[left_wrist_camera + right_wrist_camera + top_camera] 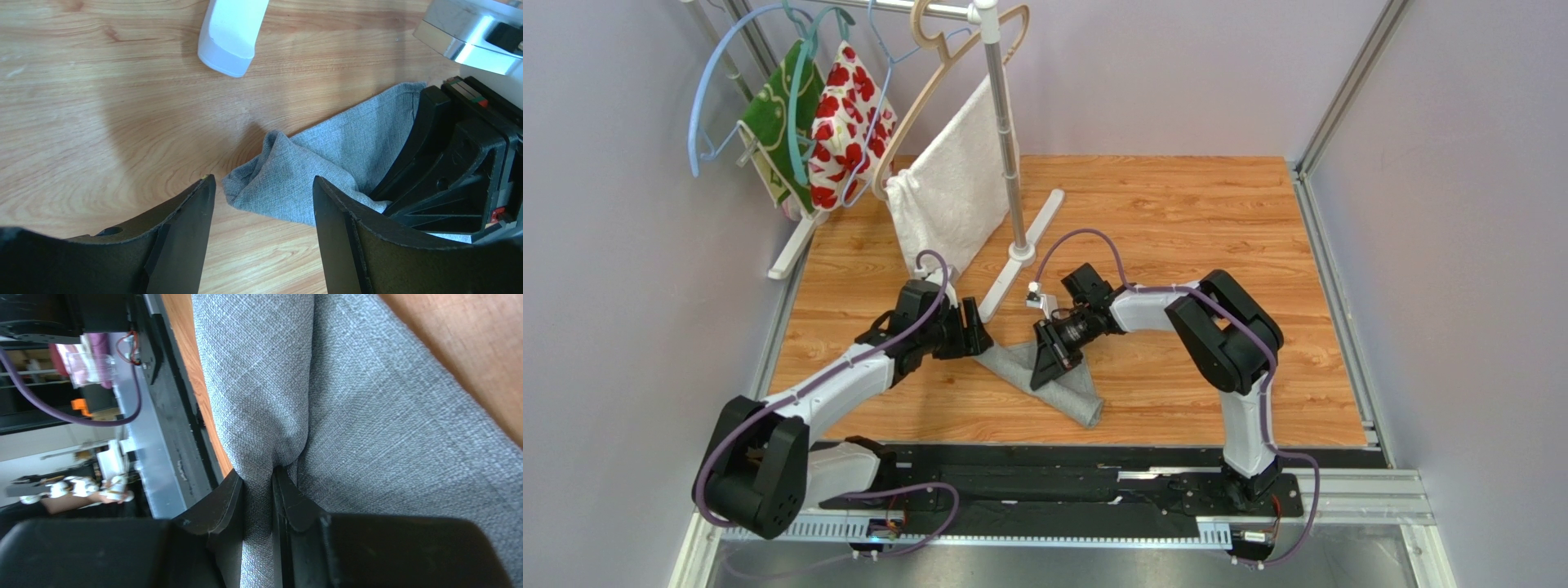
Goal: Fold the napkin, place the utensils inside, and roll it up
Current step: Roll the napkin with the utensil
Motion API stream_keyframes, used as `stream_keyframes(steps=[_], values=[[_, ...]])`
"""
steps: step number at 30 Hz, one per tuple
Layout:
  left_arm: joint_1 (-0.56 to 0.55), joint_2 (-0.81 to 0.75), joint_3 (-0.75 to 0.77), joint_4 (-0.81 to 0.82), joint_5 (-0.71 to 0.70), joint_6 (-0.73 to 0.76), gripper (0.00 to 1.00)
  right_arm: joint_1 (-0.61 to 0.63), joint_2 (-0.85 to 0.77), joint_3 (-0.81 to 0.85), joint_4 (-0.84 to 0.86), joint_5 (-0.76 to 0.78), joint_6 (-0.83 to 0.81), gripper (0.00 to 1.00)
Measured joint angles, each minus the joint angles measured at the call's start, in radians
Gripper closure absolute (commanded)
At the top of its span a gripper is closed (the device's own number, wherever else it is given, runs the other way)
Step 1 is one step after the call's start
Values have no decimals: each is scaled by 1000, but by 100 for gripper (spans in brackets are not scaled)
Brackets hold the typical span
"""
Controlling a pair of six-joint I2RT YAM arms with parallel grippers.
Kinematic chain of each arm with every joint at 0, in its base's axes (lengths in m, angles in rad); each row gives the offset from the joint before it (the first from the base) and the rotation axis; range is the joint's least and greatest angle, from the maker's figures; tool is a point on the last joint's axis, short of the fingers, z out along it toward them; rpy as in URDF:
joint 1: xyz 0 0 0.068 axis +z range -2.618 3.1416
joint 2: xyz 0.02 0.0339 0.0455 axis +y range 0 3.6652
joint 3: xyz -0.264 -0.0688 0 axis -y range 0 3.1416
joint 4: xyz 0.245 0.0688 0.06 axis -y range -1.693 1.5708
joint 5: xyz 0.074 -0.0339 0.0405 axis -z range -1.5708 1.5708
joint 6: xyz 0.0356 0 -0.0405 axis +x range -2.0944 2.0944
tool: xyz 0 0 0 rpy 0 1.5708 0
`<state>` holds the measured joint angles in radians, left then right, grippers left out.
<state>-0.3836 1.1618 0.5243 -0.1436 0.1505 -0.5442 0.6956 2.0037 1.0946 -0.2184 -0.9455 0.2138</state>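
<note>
Napkin (1078, 399): grey cloth gathered into a long, narrow bundle on the table (1161, 233). Its long axis runs from just ahead of the left jaws, beneath the right jaws, and on beyond them.
Left gripper (264, 184): jaws spread and holding nothing. The bundle's bunched end lies just ahead of the tips, in line with the gap between them and not yet inside it.
Right gripper (258, 481): jaws pressed nearly together, pinching a raised pleat of the cloth partway along the bundle. Fabric spreads away on both sides of the tips.
Utensil: not visible in any view. Whether it lies inside the cloth cannot be told.
Governing relation: the free end points at the left jaws, and the axis leads away from them toward the right jaws. The left arm is the nearer to that end.
Judged next move: a short advance of the left jaws over the end, then closure, would probably give a second hold along the axis.
</note>
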Motion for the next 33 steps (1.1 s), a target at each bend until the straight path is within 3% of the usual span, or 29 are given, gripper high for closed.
stream_keyframes(steps=[5,8,9,11,12,13,15,20,26,33], values=[[0,75,0,64,35,-1,37,-23,37,11,0,-67,12,82],[0,112,0,100,59,-5,44,-27,40,11,-2,-77,14,81],[0,122,0,113,65,-8,54,-27,40,11,-2,-77,14,79],[0,144,0,138,79,-14,66,-27,40,11,-4,-77,14,68],[0,154,0,148,85,-18,80,-27,40,12,-7,-76,14,63],[0,163,0,157,92,-22,86,-27,40,13,-11,-74,14,56],[0,178,-1,169,106,-25,99,-27,40,19,-31,-67,16,52],[0,184,-2,171,114,-29,100,-25,-10,52,-118,18,14,47],[0,232,14,161,122,-25,100,21,-201,72,-185,313,9,46],[0,279,65,119,137,-15,100,343,-321,74,-161,821,-64,47]])
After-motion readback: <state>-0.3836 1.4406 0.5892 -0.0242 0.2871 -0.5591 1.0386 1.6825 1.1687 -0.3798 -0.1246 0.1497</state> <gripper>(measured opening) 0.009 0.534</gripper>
